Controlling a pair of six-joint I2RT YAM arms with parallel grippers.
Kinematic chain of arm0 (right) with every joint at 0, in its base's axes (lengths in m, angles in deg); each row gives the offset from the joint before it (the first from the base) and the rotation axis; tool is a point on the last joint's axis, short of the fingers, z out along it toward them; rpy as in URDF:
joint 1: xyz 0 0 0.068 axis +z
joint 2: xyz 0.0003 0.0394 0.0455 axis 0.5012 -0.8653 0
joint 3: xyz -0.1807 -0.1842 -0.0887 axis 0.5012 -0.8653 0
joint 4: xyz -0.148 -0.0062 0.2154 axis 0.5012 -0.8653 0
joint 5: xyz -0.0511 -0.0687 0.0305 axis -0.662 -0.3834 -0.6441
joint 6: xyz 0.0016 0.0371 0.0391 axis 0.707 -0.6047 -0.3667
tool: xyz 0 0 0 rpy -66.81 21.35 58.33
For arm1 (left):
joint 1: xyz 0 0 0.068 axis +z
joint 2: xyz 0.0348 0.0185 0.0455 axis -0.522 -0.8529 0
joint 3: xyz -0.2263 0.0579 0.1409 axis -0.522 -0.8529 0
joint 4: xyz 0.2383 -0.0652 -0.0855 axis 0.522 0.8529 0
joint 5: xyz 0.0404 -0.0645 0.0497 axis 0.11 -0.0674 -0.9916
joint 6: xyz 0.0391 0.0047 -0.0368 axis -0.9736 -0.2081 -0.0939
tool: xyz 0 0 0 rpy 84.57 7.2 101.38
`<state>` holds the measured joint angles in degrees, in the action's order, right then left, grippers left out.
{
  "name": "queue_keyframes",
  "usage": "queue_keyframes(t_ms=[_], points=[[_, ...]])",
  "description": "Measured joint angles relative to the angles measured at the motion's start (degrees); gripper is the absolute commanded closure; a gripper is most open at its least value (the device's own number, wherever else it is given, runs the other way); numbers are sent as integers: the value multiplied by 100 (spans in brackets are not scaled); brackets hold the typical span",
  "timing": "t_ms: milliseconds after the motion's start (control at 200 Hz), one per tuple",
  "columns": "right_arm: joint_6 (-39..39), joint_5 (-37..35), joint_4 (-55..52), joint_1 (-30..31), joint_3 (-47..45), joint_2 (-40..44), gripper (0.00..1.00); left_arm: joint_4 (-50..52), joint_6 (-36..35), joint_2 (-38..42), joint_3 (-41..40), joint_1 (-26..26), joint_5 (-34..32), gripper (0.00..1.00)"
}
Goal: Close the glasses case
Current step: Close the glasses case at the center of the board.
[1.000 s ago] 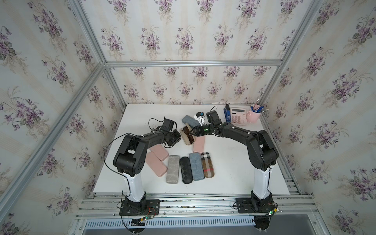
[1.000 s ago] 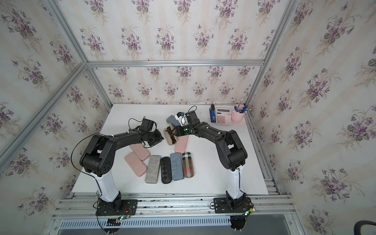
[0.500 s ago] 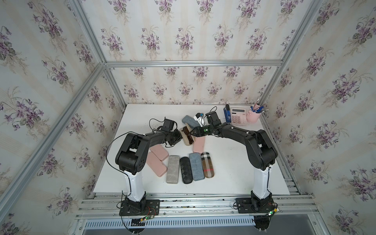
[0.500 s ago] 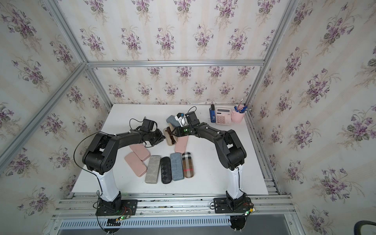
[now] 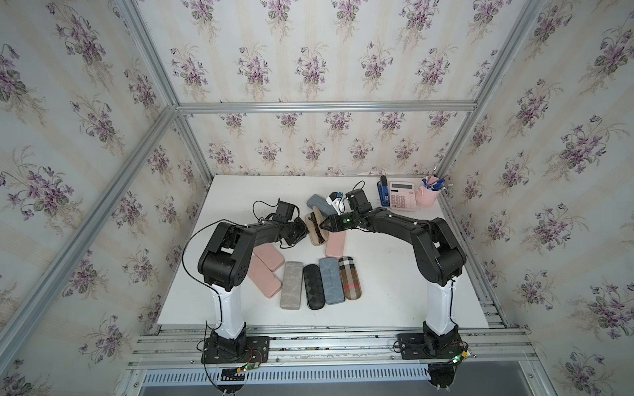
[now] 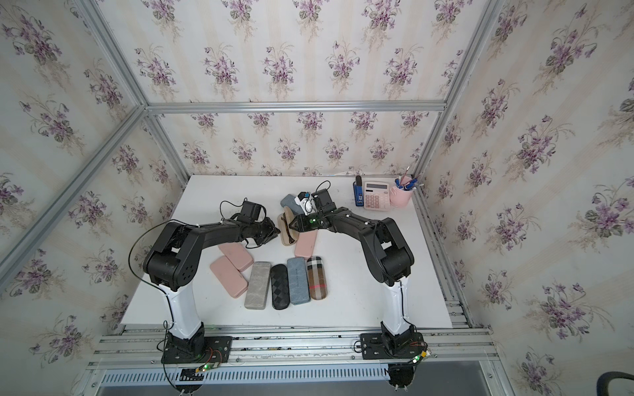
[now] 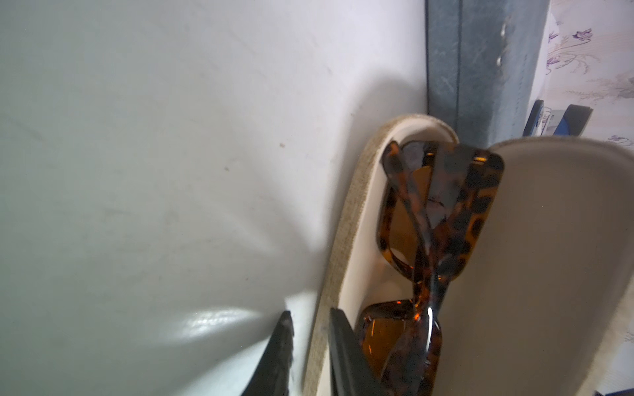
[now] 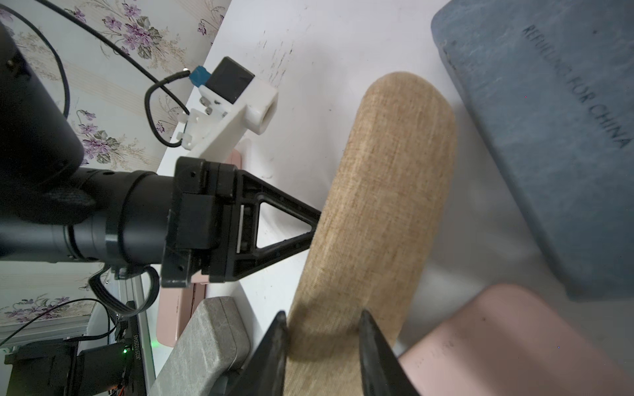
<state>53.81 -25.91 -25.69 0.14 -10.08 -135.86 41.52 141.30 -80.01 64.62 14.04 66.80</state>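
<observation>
The glasses case (image 5: 313, 236) is tan fabric and lies mid-table, lid (image 8: 387, 192) raised. Tortoiseshell sunglasses (image 7: 442, 219) sit in its cream-lined base (image 7: 346, 219). My left gripper (image 7: 310, 312) is part open around the base's side wall, one finger outside and one inside. In both top views it reaches in from the left (image 5: 303, 230) (image 6: 274, 230). My right gripper (image 8: 322, 312) comes from the right (image 5: 322, 225). Its fingers stand apart against the outer face of the lid, clamping nothing.
A blue-grey case (image 5: 319, 202) lies just behind the tan one, and a pink case (image 5: 335, 244) is beside it to the right. Several closed cases (image 5: 317, 281) line the front, with two pink ones (image 5: 266, 271) at the left. A calculator (image 5: 400, 195) and a pen cup (image 5: 427, 195) stand at the back right.
My right gripper has crept down onto the case's lid, its fingers drawing a little closer together. The left gripper has edged in around the base wall.
</observation>
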Motion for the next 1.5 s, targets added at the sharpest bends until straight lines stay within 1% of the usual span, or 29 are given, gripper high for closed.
queue_keyframes(t_ms=[575,744,1089,1164,1234,1389,1499], points=[[-2,2,190,2,120,-175,69,-63,-2,0,-7,0,4,80],[31,-46,190,247,234,-245,70,-72,-9,0,-7,4,-48,81],[68,-44,168,278,321,-345,70,-70,-22,0,-15,11,-103,83],[70,-52,170,286,350,-361,68,-70,-22,0,-22,11,-111,83],[63,-59,184,291,343,-358,64,-72,-22,0,-26,11,-114,83],[-28,-63,229,293,310,-339,53,-70,-24,4,-26,11,-116,83],[-59,-131,221,295,297,-308,50,-55,-24,28,-42,11,-120,83]])
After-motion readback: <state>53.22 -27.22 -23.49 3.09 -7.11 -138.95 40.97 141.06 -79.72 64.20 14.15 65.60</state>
